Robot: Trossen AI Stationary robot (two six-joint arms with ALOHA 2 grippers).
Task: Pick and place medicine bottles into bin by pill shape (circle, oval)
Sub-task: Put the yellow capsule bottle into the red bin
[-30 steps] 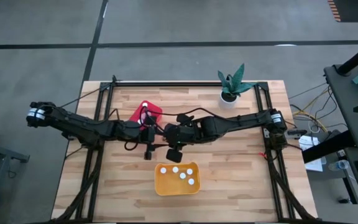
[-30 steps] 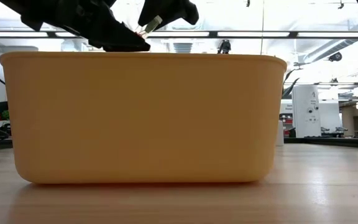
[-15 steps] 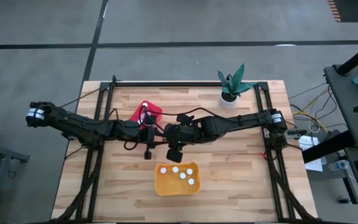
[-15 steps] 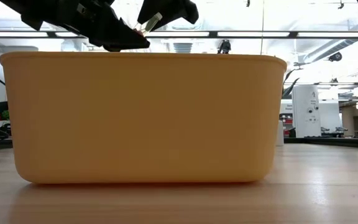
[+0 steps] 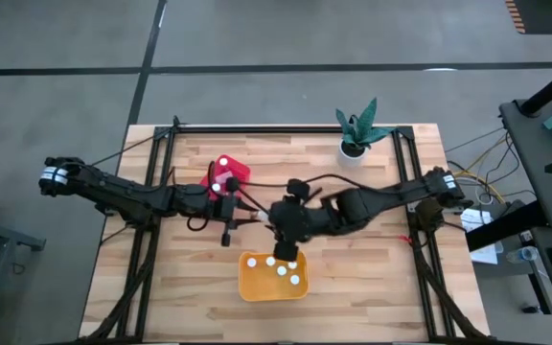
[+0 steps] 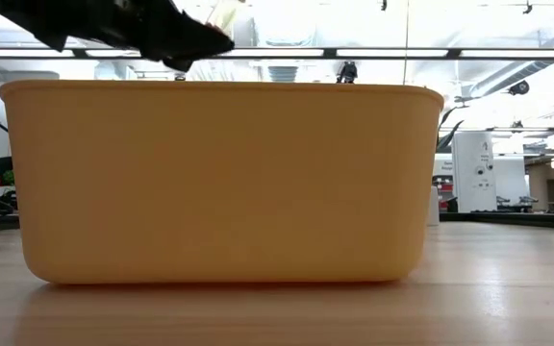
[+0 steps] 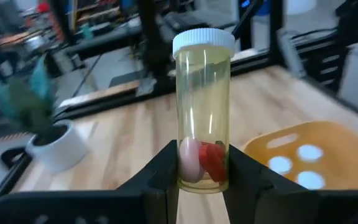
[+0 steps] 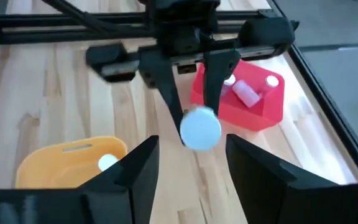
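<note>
My left gripper is shut on a clear medicine bottle with a white cap and pink and red pills, above the table's middle. My right gripper is open and empty. It faces the bottle's cap from the table's right and shows in the high view above the far edge of the yellow-orange bin. That bin holds several white-capped bottles. The red bin behind my left gripper holds three bottles. My left gripper pinches the bottle's lower body near its bottom between its two fingers. The fingers come about level from the table's left. The bottle sticks out past the fingertips, cap toward the table's right, lifted clear of the table.
A white pot with a green plant stands at the far right of the table. The yellow-orange bin's wall fills the low view. Bare wood lies left and right of the bins.
My right gripper has drawn back from the bottle's cap end toward the table's near right, over the yellow-orange bin's far edge, and is out of the low view. The bottle stays in my left gripper, which has kept about still.
</note>
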